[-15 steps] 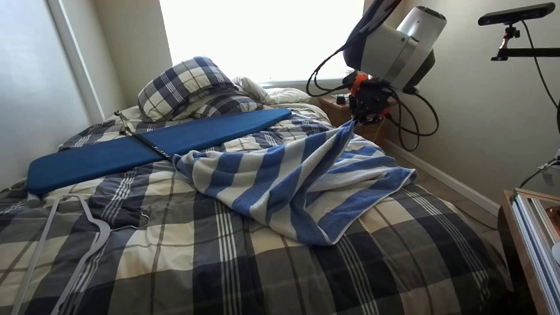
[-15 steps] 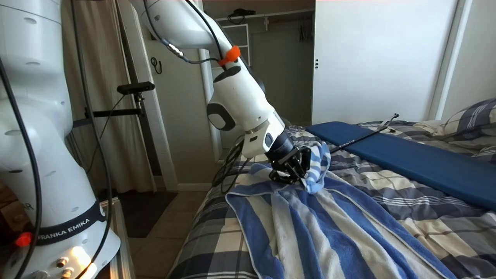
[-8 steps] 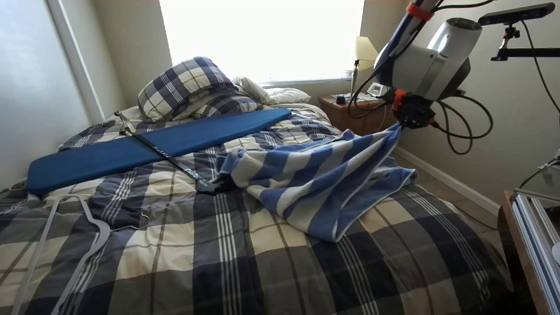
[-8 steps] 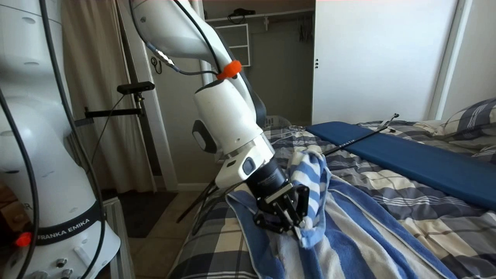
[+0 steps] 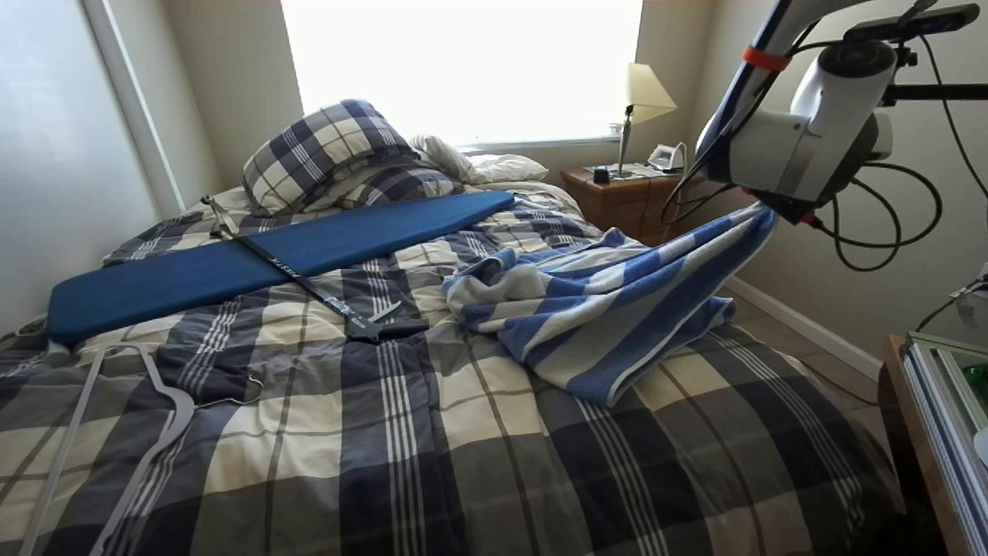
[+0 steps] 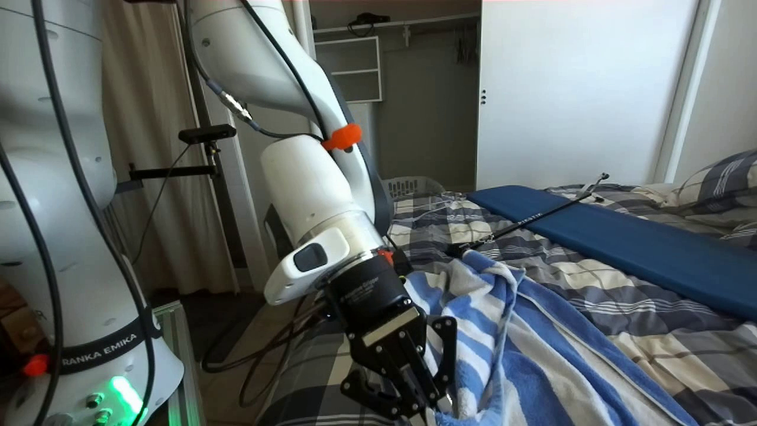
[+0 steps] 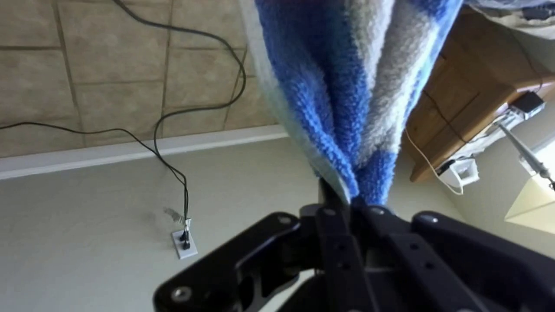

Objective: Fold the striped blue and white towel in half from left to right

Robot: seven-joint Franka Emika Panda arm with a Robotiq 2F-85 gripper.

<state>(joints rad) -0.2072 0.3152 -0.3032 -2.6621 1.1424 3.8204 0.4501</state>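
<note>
Frame (image 5: 182,409), pale and slender, runs off the near left edge in an exterior view, so we see only part of it. Beyond, right of centre, the striped towel (image 5: 610,309) slants up from the plaid bedspread (image 5: 301,479), folds hiding its underside. In the wrist view we find the tool (image 7: 347,206) pinched narrow on a gathered end of the towel, its tips partly buried in cloth. In an exterior view the white arm (image 6: 307,183) slopes down rightward, the tool lowermost at the near edge. Far left lies a blue mat (image 5: 324,241), crossed by a black stick (image 5: 309,285).
</note>
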